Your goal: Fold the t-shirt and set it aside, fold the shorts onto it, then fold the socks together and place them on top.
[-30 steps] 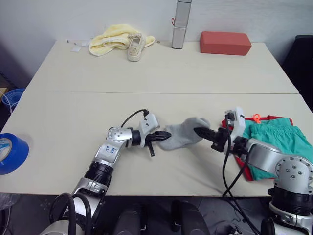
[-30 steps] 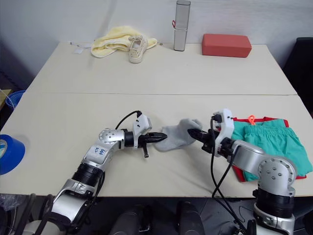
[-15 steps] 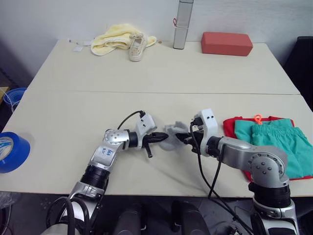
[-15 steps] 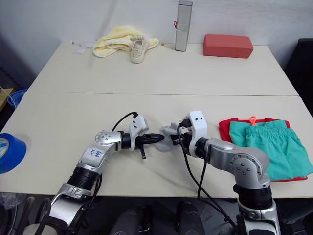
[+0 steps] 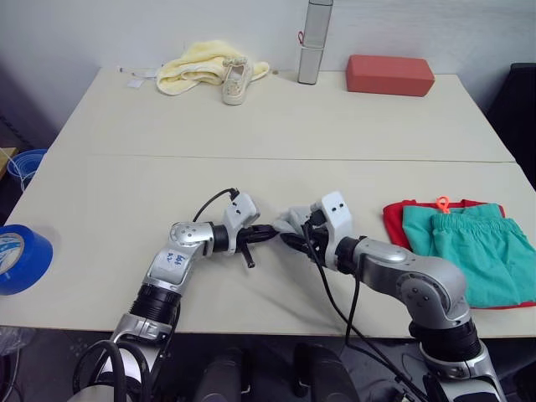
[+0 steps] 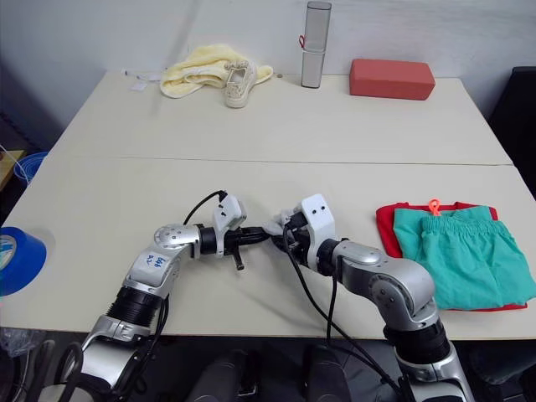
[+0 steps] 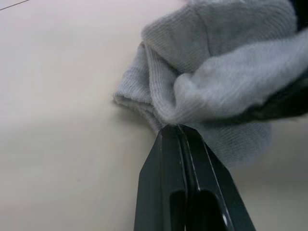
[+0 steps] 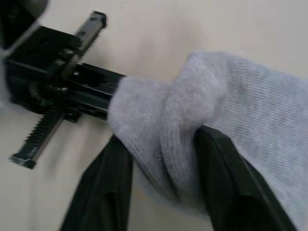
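Near the table's front edge, we find the soft light grey knit socks (image 5: 290, 221) bunched between both grippers. Left gripper (image 7: 179, 132) is pressed together on one end; right gripper (image 8: 161, 144) is opening around the fold. Light and limp, they need doubled-layer grips.

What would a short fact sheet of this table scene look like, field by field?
socks: light grey socks bunched between the two grippers near the table's front
left gripper: left gripper shut on the socks' edge
right gripper: right gripper opening around a fold of sock
shorts: teal shorts folded on the red t-shirt, at the robot's right
far edge: yellow cloth, sneaker, red block, grey tube
left edge: blue tape roll
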Controlling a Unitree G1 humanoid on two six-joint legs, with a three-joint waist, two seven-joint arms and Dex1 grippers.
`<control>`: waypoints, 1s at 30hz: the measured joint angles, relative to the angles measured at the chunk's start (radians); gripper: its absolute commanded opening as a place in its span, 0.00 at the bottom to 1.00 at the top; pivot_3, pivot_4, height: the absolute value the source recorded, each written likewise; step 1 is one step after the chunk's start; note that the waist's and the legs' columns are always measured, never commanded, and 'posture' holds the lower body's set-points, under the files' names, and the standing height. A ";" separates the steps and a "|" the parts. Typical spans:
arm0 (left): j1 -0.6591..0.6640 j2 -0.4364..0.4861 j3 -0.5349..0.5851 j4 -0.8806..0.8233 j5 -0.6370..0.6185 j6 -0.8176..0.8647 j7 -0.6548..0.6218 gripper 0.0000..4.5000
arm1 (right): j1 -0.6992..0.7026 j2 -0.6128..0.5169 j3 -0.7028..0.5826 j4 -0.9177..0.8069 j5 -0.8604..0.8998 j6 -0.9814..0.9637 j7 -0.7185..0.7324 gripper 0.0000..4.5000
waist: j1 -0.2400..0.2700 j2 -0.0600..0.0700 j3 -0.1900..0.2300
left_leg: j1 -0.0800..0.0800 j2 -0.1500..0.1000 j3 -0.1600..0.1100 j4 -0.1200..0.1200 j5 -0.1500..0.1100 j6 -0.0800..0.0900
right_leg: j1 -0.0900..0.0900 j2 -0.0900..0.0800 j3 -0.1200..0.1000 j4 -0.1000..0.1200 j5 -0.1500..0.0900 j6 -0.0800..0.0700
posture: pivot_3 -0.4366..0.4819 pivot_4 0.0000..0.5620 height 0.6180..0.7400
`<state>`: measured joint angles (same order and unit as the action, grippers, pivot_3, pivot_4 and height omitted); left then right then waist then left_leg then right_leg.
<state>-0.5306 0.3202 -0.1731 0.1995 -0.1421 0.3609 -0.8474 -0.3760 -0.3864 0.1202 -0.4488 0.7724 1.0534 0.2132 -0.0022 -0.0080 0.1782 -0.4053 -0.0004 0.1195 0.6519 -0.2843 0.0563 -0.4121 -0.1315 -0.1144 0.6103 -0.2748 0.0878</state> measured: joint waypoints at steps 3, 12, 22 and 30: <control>0.000 0.000 0.000 0.001 -0.002 0.002 0.005 0.00 | 0.016 -0.037 -0.013 0.009 0.025 -0.038 0.142 0.72 | 0.000 0.000 0.000 | 0.000 0.000 0.000 0.000 0.000 0.000 | 0.000 0.000 0.000 0.000 0.000 0.000 | 0.48 0.27 1.00; 0.002 0.007 0.000 0.005 -0.008 0.000 0.005 0.00 | 0.024 -0.112 -0.108 0.183 0.002 -0.219 0.423 0.72 | 0.003 0.000 0.000 | 0.000 0.000 0.000 0.001 0.000 0.001 | 0.000 0.000 -0.001 -0.001 0.000 0.000 | 0.48 0.27 1.00; 0.035 0.043 0.018 -0.012 -0.020 -0.008 -0.001 0.00 | -0.023 0.011 -0.260 0.308 0.175 -0.202 0.451 0.72 | 0.001 0.000 0.000 | 0.000 0.000 -0.001 0.000 0.000 0.000 | 0.000 -0.001 -0.001 0.000 0.000 0.000 | 0.48 0.27 1.00; 0.076 0.077 0.053 -0.058 -0.058 -0.013 -0.025 0.00 | 0.004 0.021 -0.036 0.377 -0.144 -0.412 0.485 0.19 | -0.001 0.000 0.000 | 0.000 0.000 0.000 -0.001 0.000 -0.001 | -0.001 0.000 0.000 0.000 0.000 0.000 | 0.48 0.27 1.00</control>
<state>-0.4546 0.3972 -0.1203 0.1412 -0.2003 0.3482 -0.8729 -0.3723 -0.3656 0.0846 -0.0721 0.6287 0.6409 0.6978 -0.0036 -0.0082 0.1784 -0.4054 -0.0004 0.1193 0.6514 -0.2848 0.0549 -0.4126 -0.1316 -0.1148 0.6098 -0.2747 0.0878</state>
